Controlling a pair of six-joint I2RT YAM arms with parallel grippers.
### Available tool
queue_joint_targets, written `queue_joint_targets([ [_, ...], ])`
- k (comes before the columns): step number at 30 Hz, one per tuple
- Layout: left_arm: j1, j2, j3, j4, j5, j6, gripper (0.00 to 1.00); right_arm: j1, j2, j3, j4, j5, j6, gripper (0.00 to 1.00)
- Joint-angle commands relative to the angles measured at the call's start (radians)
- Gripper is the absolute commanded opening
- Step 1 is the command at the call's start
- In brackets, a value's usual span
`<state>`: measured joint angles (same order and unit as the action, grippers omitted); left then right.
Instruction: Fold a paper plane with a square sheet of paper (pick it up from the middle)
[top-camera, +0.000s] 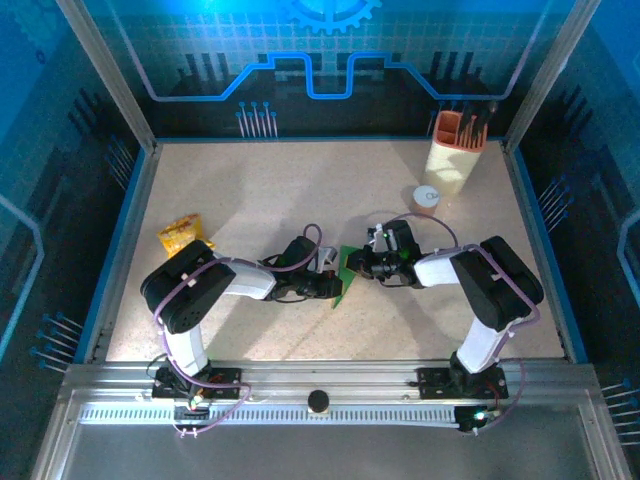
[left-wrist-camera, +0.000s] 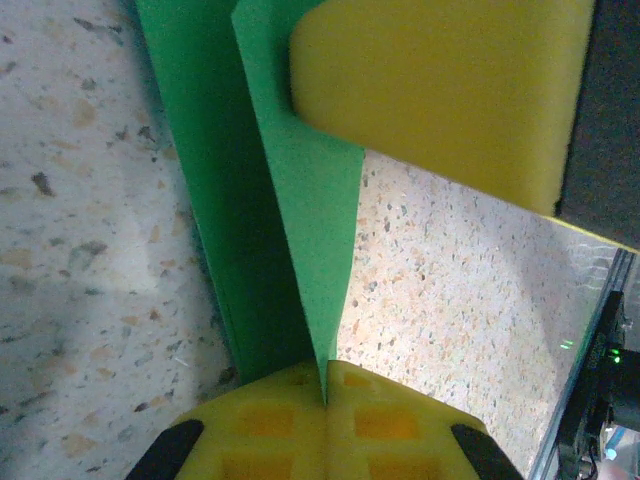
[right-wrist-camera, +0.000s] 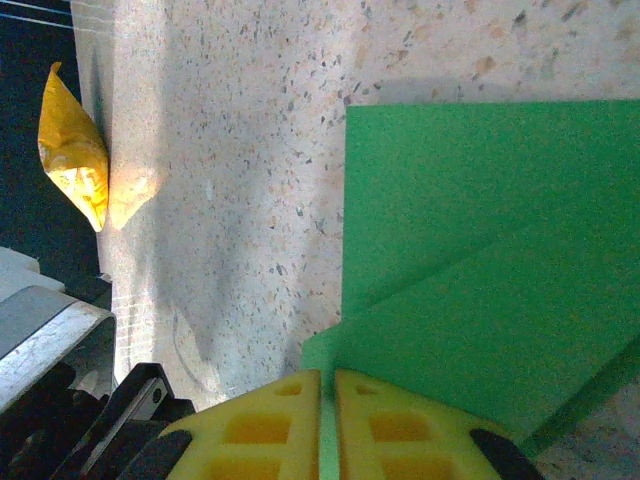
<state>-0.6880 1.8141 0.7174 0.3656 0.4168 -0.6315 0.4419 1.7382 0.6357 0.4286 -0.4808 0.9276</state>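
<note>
**A:** From above, where was the square sheet of paper (top-camera: 345, 275)?

**B:** At mid-table (top-camera: 250, 190), between the arms. The left gripper (top-camera: 333, 288) and the right gripper (top-camera: 357, 263) met on it from opposite sides. I'd judge that one was steadying it so the other could work a crease. The snack packet (top-camera: 180, 235) lay well apart, to the left.

**A:** And the left wrist view?

**B:** The left gripper (left-wrist-camera: 325, 385) had its jaws closed tight on a thin edge of the sheet (left-wrist-camera: 300, 230). The paper tapered to a narrow bright-green wedge at the jaws, with a darker layer beside it. The right gripper's yellow pad (left-wrist-camera: 440, 90) pressed on the paper above.

**A:** The right wrist view?

**B:** The right gripper (right-wrist-camera: 327, 385) was slightly open at the sheet's near edge (right-wrist-camera: 480, 250). The paper lay flat and plain green with a straight side, and a folded flap crossed it on a diagonal. The task looked only partly done, with no dart shape yet.
</note>
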Motion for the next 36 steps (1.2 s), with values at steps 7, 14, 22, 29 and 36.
queue_joint_targets([
  [7, 0.012, 0.060, -0.042, -0.160, -0.033, -0.014, 0.06, -0.018, 0.054, -0.015, 0.063, -0.035, 0.008, 0.14],
  [14, 0.013, 0.062, -0.044, -0.165, -0.036, -0.016, 0.09, -0.020, 0.104, -0.013, 0.061, -0.016, 0.009, 0.14],
  [22, 0.013, -0.016, -0.047, -0.172, 0.009, -0.009, 0.28, -0.009, 0.108, 0.016, -0.094, 0.042, -0.048, 0.13],
  [29, 0.011, -0.110, -0.054, -0.157, 0.055, -0.012, 0.28, 0.000, 0.100, 0.038, -0.150, 0.061, -0.070, 0.13],
  [36, 0.004, -0.123, -0.070, -0.124, 0.114, 0.021, 0.15, 0.008, 0.109, 0.051, -0.184, 0.072, -0.073, 0.13],
])
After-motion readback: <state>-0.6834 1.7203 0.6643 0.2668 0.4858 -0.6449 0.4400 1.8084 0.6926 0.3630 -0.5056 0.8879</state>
